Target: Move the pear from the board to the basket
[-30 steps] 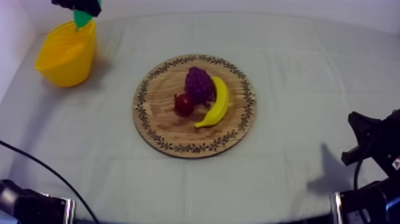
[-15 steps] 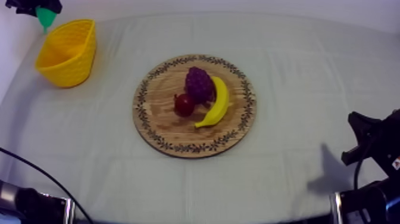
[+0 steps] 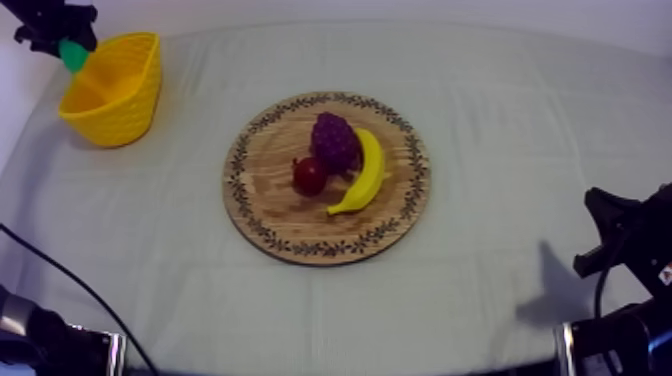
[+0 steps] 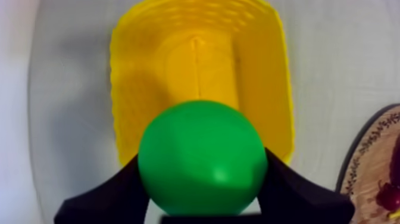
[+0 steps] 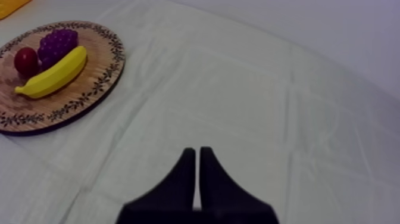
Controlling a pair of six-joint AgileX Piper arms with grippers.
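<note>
Since the pear (image 4: pixel 202 156) must fall inside rather than onto the edge, the left tool (image 4: pixel 204 184) holds it over the yellow basket's (image 4: pixel 262 89) rim, both fingers clamped against its sides; I judge it needs carrying further over the basket's middle before release; the right tool (image 5: pixel 197 159), fingers pressed together on nothing, rests over bare counter (image 5: pixel 286 89) far from the basket, clear of the work; the wooden board (image 3: pixel 275 205) lies well apart from the basket.
</note>
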